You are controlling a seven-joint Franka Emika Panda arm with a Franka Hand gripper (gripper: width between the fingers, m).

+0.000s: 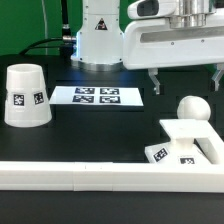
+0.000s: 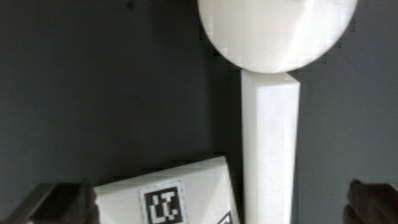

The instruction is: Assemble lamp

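Hovering with both fingers (image 1: 152,82) spread wide and gripping nothing, your claw (image 1: 186,88) hangs nearer the exterior camera than the white round-headed plastic bulb (image 1: 192,108). The bulb shows apart from the flat square white base (image 1: 178,148), near the tabletop (image 1: 110,130) corner closest to the camera on the exterior view's right. It is not seated. The white cup-like conical shade (image 1: 25,96) stands well apart, near the edge on the exterior view's left.
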